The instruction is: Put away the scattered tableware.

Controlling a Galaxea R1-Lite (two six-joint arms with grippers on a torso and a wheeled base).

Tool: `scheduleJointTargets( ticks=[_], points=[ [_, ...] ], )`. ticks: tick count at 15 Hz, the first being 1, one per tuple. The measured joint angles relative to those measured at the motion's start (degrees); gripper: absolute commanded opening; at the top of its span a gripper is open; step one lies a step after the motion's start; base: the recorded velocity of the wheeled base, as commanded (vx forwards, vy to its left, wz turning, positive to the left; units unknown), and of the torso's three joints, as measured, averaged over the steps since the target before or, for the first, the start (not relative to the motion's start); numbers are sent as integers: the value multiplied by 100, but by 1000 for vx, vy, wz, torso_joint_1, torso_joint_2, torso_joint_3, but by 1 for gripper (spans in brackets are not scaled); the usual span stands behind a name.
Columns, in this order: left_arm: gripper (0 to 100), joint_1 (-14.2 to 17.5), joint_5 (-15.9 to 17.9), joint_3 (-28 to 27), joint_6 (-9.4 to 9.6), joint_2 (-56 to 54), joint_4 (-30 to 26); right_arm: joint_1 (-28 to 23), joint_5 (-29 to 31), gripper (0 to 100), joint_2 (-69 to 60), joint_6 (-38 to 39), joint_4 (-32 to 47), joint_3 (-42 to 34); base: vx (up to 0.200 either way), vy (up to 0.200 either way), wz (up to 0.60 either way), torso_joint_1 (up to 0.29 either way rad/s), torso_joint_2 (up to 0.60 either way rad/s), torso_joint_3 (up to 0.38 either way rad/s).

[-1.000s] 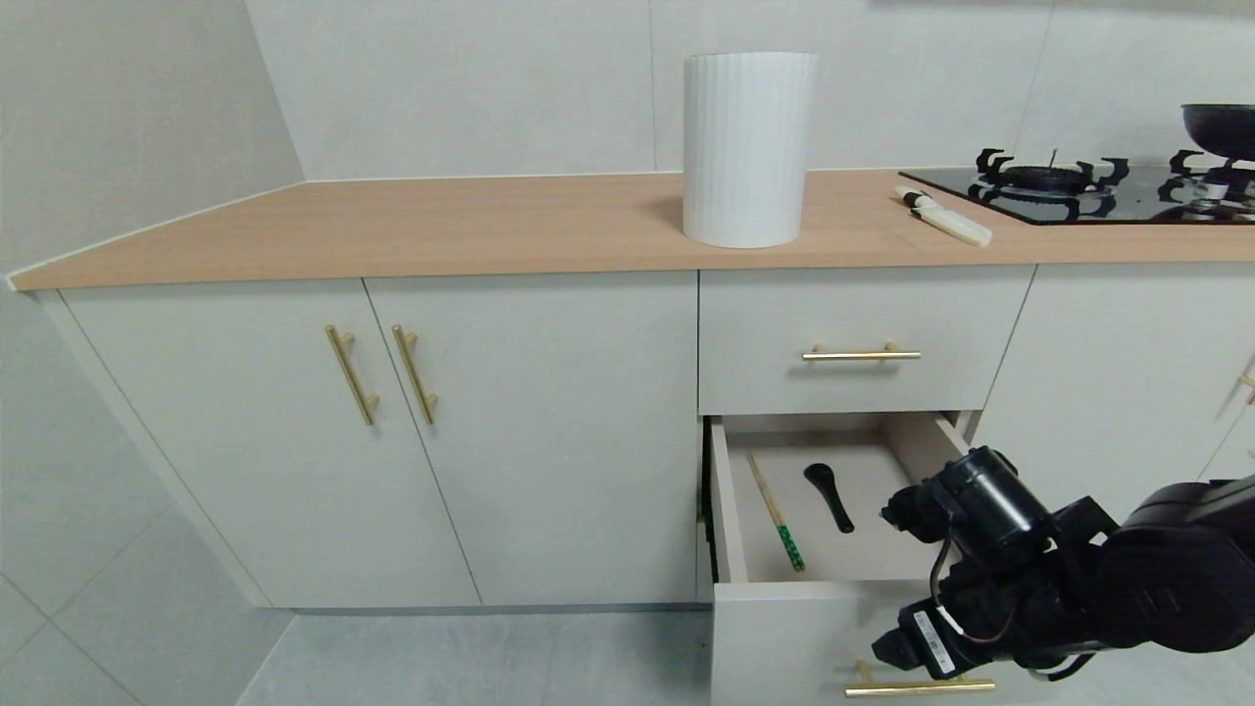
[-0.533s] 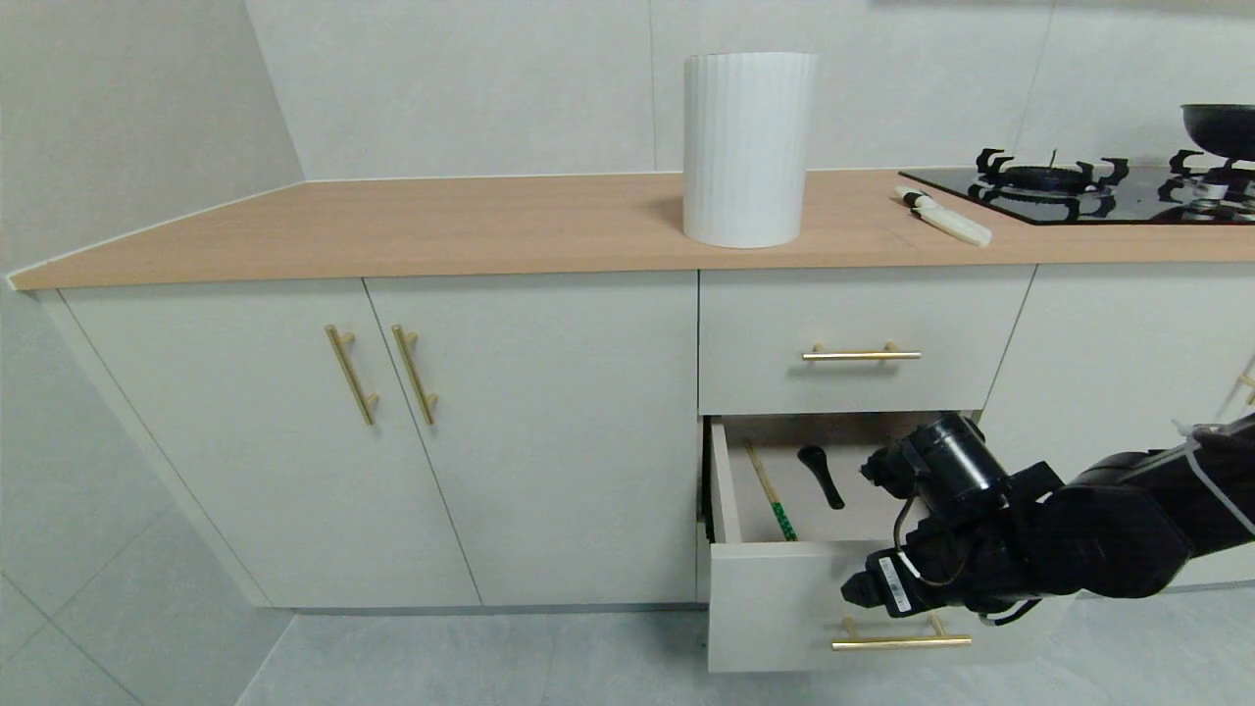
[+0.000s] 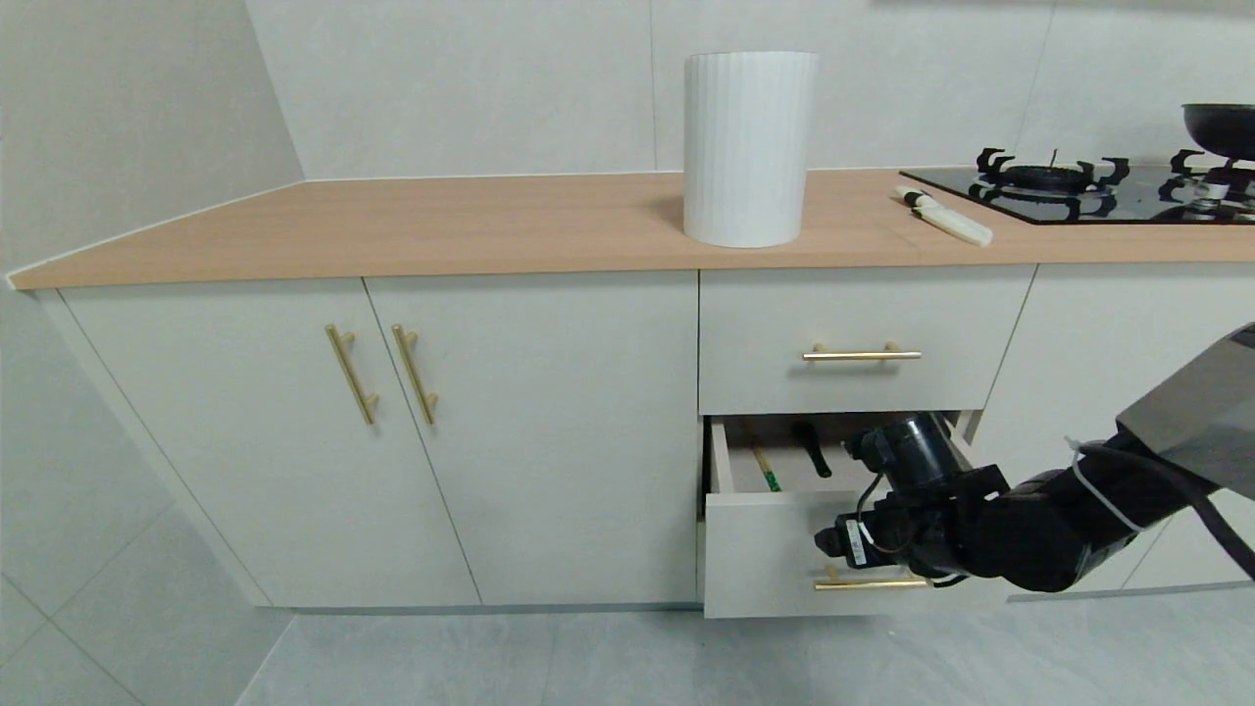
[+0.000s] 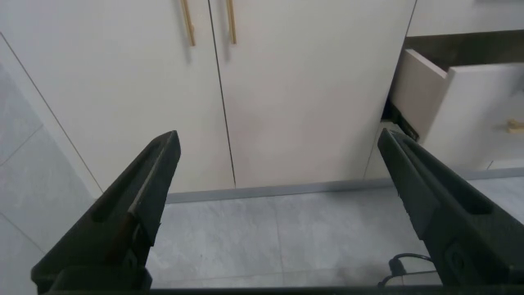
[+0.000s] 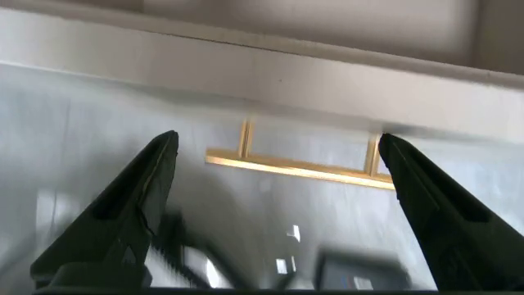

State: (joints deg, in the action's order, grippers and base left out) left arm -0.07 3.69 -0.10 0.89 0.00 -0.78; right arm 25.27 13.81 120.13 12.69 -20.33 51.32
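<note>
Wooden counter (image 3: 441, 226), pale cabinets (image 3: 539, 441), grey tiled floor (image 3: 490, 657), drawer (image 3: 765, 554) ajar, left pincer (image 4: 277, 138) wide, right pincer (image 5: 277, 139) wide facing drawer handle (image 5: 303, 169).

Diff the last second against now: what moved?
The lower drawer slid inward, from wide open to partly open. The right gripper, open, travelled in with its front, just above the gold handle. The chopsticks and black spoon inside are still mostly visible under the upper drawer. Unchanged: white canister and knife on the countertop.
</note>
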Motion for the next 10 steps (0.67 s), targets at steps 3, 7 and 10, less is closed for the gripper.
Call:
scheduleJointTargets(
  ticks=[3, 7, 10],
  points=[
    [100, -4, 0, 0, 0, 0, -1, -57, 110, 100, 335, 138, -631, -2, 0, 0, 0, 0, 0, 0],
    [100, 0, -2, 0, 0, 0, 0, -184, 336, 100, 766, 154, -1737, 7, 0, 0, 0, 0, 0, 0],
    [100, -4, -2, 0, 1, 0, 0, -374, 452, 100, 1115, 129, -2719, 24, 0, 0, 0, 0, 0, 0]
  ],
)
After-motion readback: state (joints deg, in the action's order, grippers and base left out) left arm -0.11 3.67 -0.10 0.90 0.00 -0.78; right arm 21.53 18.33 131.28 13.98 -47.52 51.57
